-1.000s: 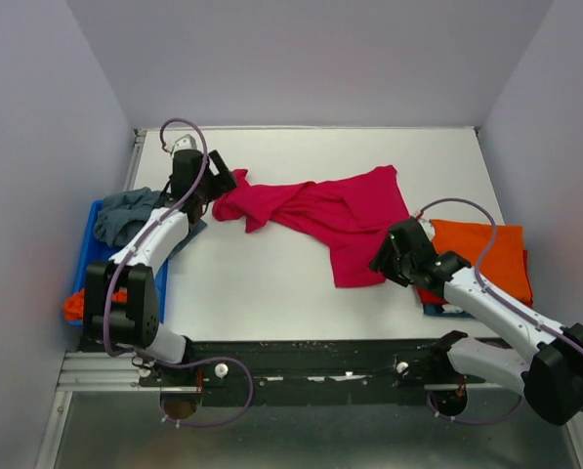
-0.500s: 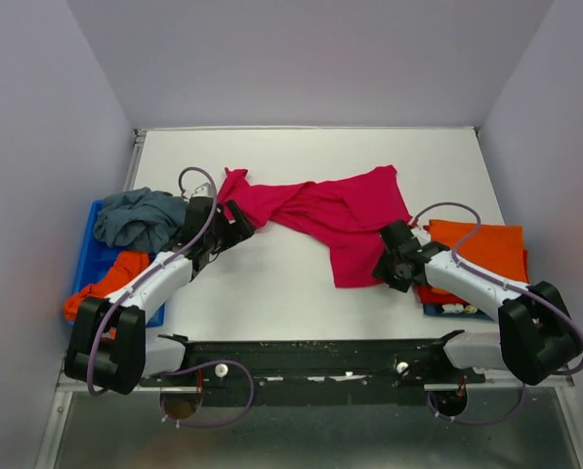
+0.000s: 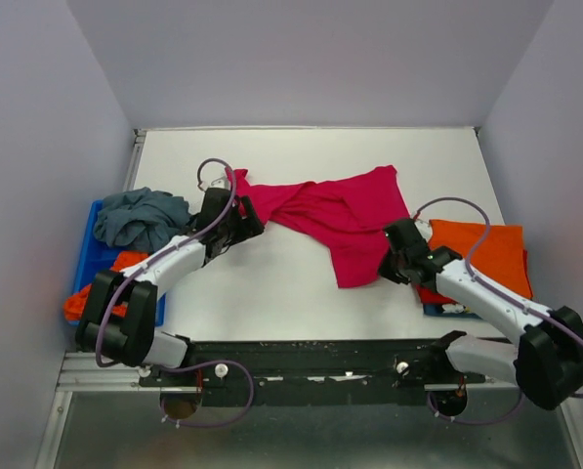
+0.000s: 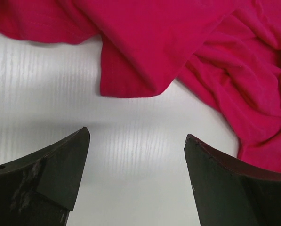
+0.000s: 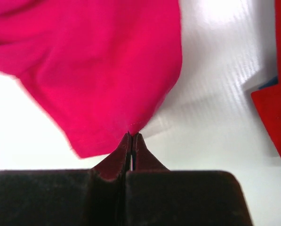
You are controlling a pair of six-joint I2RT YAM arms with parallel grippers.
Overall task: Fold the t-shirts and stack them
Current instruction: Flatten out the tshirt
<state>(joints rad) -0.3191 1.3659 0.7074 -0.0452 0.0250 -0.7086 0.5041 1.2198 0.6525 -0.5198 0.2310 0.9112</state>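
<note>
Pink shirt (image 3: 340,215) lies bunched mid-surface (image 3: 301,283), not yet flat. Right pincer (image 5: 132,135) is pressed together, pinching the near hem corner, likely to tug it straight. Left pincer (image 4: 135,141) is spread over bare surface, just short of a folded edge. Wrist views show the grips. The overhead shows orange shirt (image 3: 486,249) folded at right, probably the stack, and blue bin (image 3: 88,256) at left.

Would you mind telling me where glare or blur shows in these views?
Right wrist: glare whitens the table top and left, and the pink t-shirt edge blurs there. Left wrist: streaky sheen on the table, cloth sharp. Top external: even, soft light.
</note>
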